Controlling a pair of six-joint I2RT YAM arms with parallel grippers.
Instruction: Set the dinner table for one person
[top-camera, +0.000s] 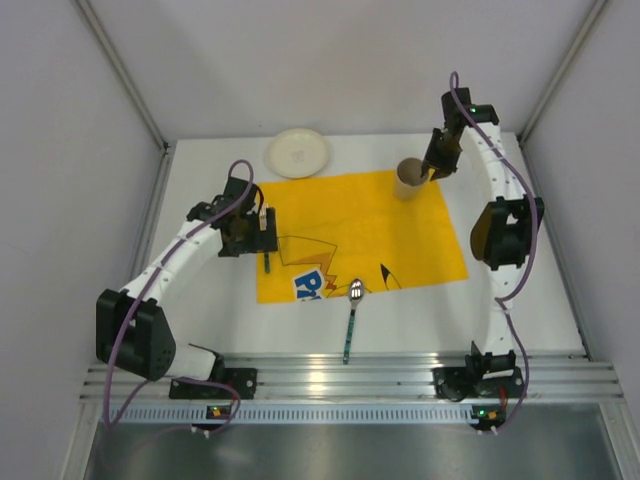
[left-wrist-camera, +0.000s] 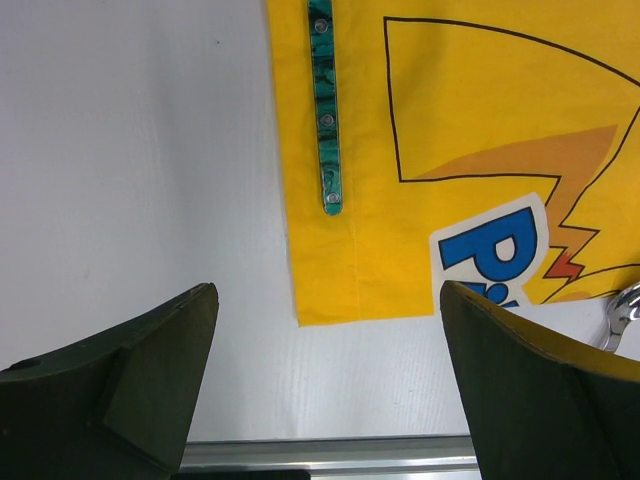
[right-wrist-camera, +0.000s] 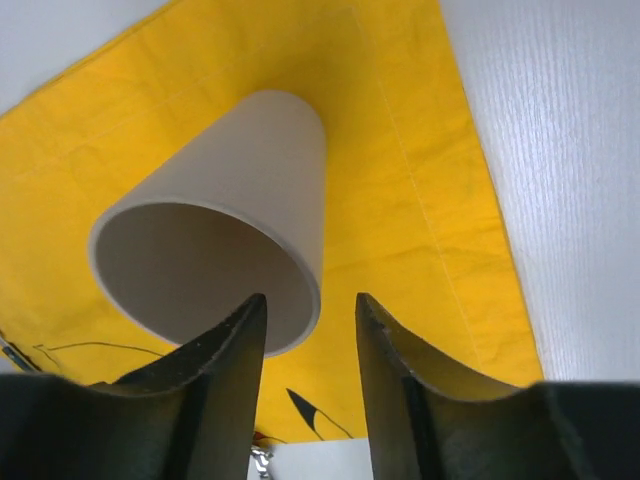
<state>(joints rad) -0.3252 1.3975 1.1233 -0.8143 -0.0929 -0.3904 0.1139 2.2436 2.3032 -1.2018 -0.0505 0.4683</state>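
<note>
The white dinner table (top-camera: 520, 290) carries a yellow cartoon-print placemat (top-camera: 370, 230). A beige cup (top-camera: 410, 178) stands upright on the mat's far right corner. My right gripper (top-camera: 436, 168) hovers over the cup's right rim (right-wrist-camera: 315, 290), jaws slightly apart; one finger is inside the cup, the other outside, with a gap showing. My left gripper (top-camera: 258, 232) hangs wide open and empty over the mat's left edge. A teal-handled utensil (left-wrist-camera: 325, 110) lies along that edge. A spoon (top-camera: 352, 310) lies across the mat's near edge, bowl on the mat.
A cream plate (top-camera: 298, 152) sits on the table just behind the placemat's far left. A ribbed aluminium rail (top-camera: 350, 375) runs along the near edge, with both arm bases on it. Grey walls close in the left, right and far sides.
</note>
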